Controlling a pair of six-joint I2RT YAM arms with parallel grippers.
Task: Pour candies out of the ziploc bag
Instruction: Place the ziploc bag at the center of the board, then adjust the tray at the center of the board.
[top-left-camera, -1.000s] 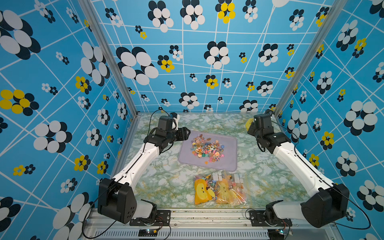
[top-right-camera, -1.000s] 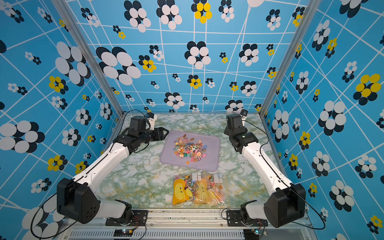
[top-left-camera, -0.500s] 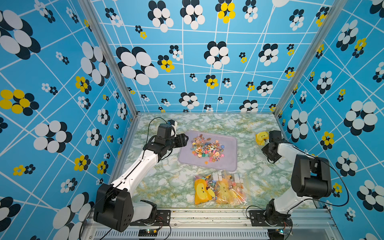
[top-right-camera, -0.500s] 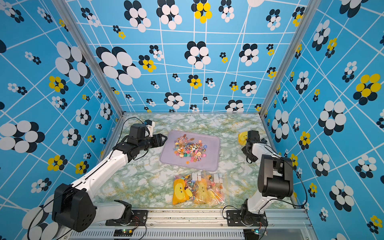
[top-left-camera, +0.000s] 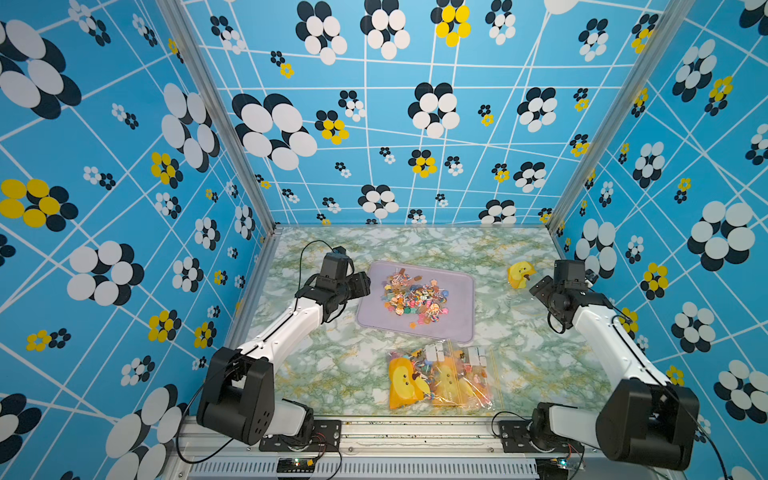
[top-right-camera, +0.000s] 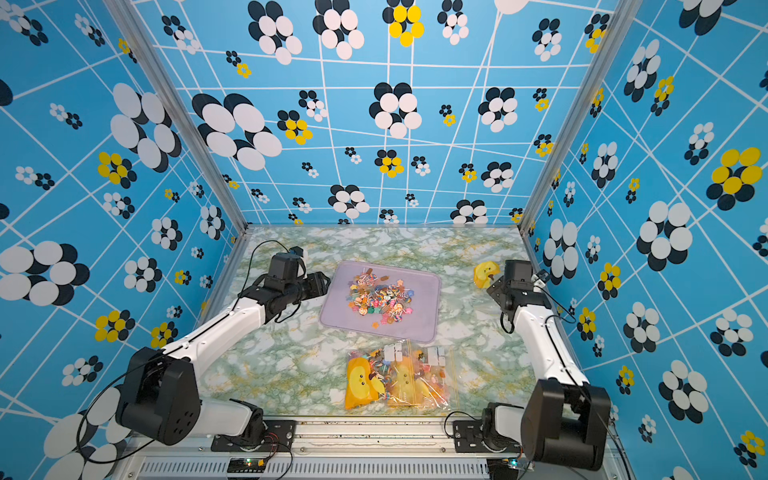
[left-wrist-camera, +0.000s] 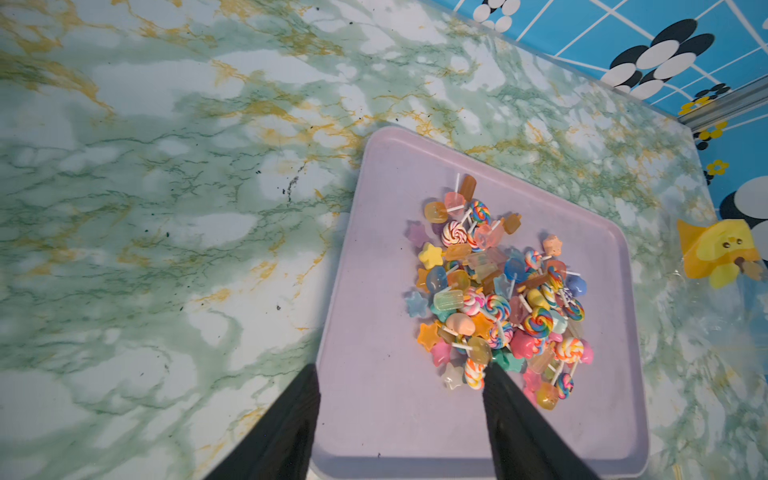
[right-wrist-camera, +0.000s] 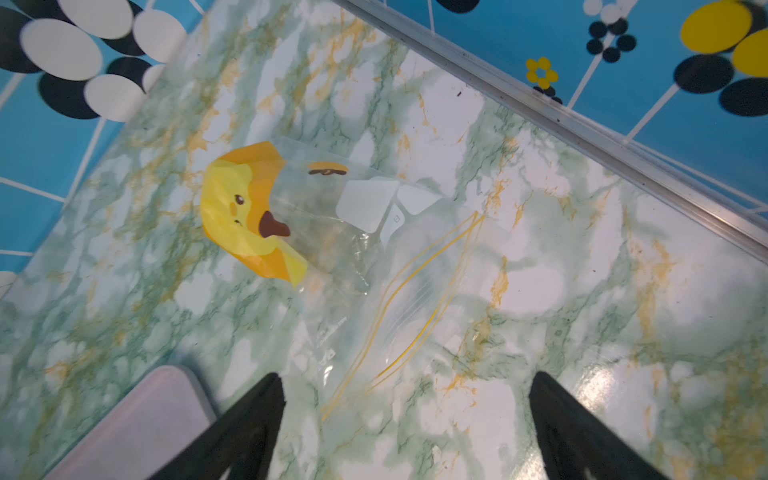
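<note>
Multicoloured candies (left-wrist-camera: 498, 299) (swirl lollipops, stars, jelly pieces) lie heaped on a lilac rectangular plastic tray (left-wrist-camera: 374, 249) at mid-desk. Clear ziploc bag w/ yellow duck print (right-wrist-camera: 332, 232) lies flat on the green-white marble desk (right-wrist-camera: 540, 270), right of the tray. Left tool (left-wrist-camera: 401, 370): open, empty, over the tray beside the heap. Right tool (right-wrist-camera: 407, 375): fingers wide apart, empty, above the bag's zip end. Two candy-filled duck-print bags (top-left-camera: 440, 380) lie at the desk's front.
</note>
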